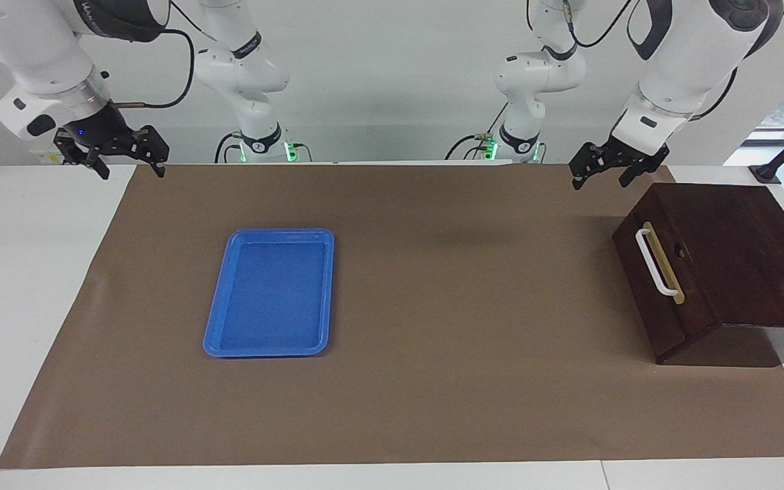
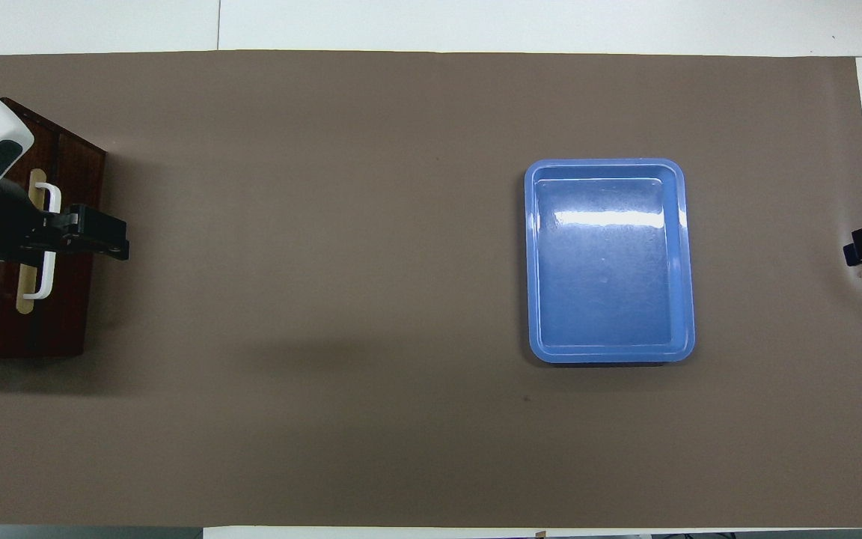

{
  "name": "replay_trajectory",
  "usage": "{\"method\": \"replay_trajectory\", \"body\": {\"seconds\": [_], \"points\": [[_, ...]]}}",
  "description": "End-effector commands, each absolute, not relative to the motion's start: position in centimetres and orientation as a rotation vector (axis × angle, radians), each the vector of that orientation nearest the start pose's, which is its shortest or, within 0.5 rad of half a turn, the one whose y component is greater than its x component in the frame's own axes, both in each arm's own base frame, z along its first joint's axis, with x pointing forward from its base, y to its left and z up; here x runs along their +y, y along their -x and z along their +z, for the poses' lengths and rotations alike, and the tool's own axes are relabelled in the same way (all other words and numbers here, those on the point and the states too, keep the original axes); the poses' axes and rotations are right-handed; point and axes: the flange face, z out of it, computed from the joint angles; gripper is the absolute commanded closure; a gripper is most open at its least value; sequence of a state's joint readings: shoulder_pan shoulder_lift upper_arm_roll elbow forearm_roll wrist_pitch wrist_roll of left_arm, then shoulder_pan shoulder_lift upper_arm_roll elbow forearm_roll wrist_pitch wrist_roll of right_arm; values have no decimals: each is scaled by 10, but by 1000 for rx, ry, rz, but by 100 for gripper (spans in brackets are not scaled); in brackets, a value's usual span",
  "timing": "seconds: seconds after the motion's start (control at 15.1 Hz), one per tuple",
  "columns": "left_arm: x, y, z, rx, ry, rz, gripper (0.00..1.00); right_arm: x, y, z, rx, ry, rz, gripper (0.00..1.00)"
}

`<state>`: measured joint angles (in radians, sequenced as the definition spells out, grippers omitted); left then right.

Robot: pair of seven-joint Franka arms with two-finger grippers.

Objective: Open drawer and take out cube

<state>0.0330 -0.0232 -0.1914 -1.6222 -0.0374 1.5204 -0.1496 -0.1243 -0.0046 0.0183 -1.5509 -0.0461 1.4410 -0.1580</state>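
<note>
The drawer (image 1: pixel 664 275) sits closed in its dark wooden box (image 1: pixel 739 252) at the left arm's end of the table; no cube shows. Its rigid white bar handle (image 1: pixel 652 260) looks the best hold. The left gripper (image 1: pixel 608 170), fingers spread, hangs above the box; the right gripper (image 1: pixel 126 162), also spread, waits well apart, with the blue tray (image 1: pixel 273 292) between.

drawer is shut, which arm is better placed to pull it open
Left. The left end effector hangs up in the air by the dark wooden box, close to the drawer and its white handle. The right end effector is at the other end, past the blue tray.
</note>
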Motion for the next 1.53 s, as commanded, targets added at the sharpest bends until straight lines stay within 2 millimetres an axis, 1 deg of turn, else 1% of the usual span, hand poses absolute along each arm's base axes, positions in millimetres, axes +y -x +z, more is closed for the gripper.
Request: {"method": "replay_trajectory", "body": {"seconds": [0.0,0.33,0.4,0.47,0.6,0.66,0.73,1.0,1.13,1.26,1.46], "points": [[-91,-523,607,5,3175,104,0,-62,-532,627,-61,3183,174,0],[-87,-528,605,-12,3160,65,0,-62,-532,627,-61,3183,174,0],[-82,-532,601,-5,3112,55,0,-62,-532,627,-61,3183,174,0],[-83,-537,598,17,3067,21,0,-62,-532,627,-61,3183,174,0],[-85,-543,580,30,3052,-49,0,-62,-532,627,-61,3183,172,0],[-80,-546,573,28,3027,-71,0,-62,-532,627,-61,3183,174,0],[-77,-551,558,43,2989,-55,0,-62,-532,627,-61,3183,174,0],[-57,-561,508,89,2873,-61,0,-62,-532,627,-61,3182,174,0],[-47,-567,485,110,2825,-32,0,-62,-532,627,-61,3183,174,0],[-30,-573,471,87,2824,-30,0,-62,-532,627,-61,3183,172,0],[-24,-577,440,130,2797,-21,0,-62,-532,627,-61,3183,174,0]]}}
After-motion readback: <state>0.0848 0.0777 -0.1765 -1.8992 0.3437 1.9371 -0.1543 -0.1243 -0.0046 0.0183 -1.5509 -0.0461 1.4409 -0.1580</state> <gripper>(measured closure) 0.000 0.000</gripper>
